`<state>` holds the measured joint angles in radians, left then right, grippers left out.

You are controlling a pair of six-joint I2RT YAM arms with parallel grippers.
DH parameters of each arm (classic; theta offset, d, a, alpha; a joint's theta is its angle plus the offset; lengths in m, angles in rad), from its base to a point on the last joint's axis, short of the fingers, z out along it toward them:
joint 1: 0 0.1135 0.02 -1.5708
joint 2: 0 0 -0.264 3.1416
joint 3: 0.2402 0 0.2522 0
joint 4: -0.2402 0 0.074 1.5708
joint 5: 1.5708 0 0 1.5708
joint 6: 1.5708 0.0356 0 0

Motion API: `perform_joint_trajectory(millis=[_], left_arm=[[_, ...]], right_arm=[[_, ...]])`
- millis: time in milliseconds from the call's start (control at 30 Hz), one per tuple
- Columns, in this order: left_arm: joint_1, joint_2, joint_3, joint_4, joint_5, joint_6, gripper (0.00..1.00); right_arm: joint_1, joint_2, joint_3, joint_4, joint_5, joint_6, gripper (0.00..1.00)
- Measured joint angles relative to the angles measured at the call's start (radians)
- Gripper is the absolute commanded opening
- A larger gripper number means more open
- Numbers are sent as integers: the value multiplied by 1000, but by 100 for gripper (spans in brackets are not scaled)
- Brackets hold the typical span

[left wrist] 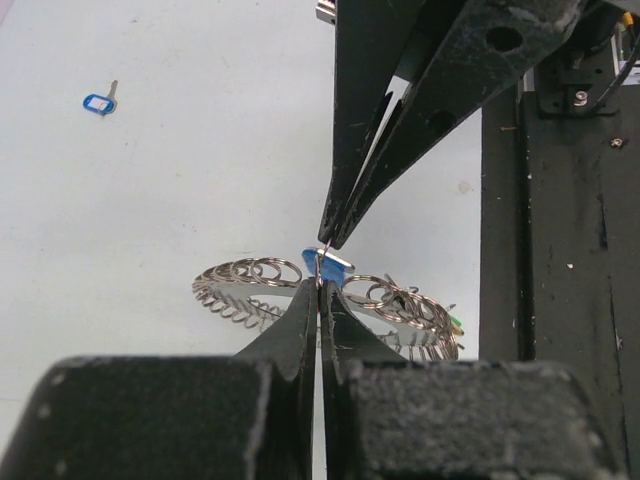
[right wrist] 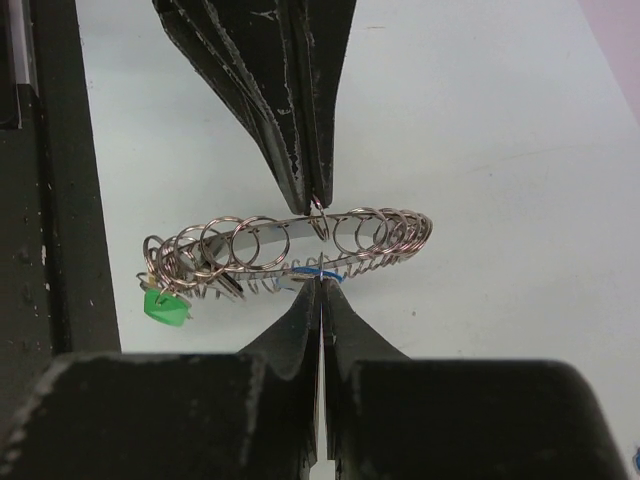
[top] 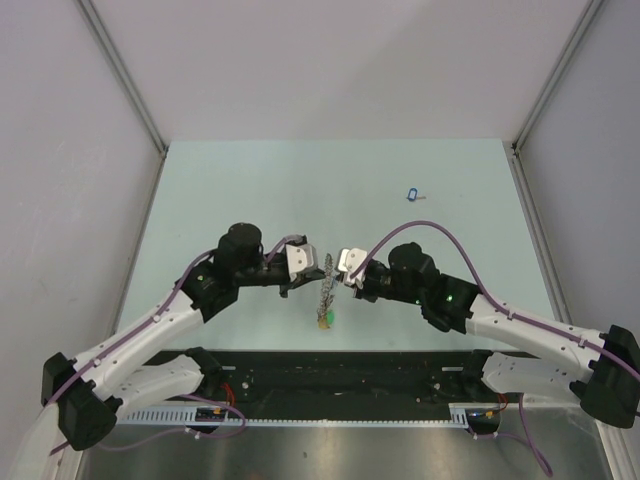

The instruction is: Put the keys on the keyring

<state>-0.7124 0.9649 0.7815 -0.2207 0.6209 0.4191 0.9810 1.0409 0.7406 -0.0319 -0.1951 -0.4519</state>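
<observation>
I'm looking at the keyring (right wrist: 285, 216) lifted off the table (top: 250, 190), between the two arms and just ahead of their bases. It's a thin band of stiff metal crowded with small loops and keys, so I'm judging it light but rattly. The fringe will swing and snag, and smooth wire will want to slip or twist in a hard pinch. The best hold is the bare band itself, edge-on and between loops, rather than anything dangling.

The left gripper (left wrist: 320, 288) is pressed together on the ring's rim. The right gripper (right wrist: 320, 288) is pressed together on the opposite side, pinching what looks like the fine wire loop of the blue-tagged key (left wrist: 328, 262), which is sitting right against the band. That key is tiny and featherlight. Its wire loop is the part to grip, not the slick plastic tag.

A green tag (right wrist: 165, 306) is hanging from the ring's end nearest the bases. A second blue key (top: 411, 194) is lying well apart on the far right of the table.

From above, the ring is showing only as a thin sliver. In both wrist views the fingertips are covering the contact point, so I'm unable to tell whether the blue key's loop is already threaded onto the band or only touching it. I also can't make out the ring's split.
</observation>
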Motion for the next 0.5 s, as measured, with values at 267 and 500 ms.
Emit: perform_joint_trajectory(millis=[267,500], left_arm=[[0,-17,-37,27,-16,-1,1],[0,-16,-47,55,1,-1,0]], right_arm=[[0,-6,0,0,-4,20,0],[0,-9,0,6,-13,34,0]])
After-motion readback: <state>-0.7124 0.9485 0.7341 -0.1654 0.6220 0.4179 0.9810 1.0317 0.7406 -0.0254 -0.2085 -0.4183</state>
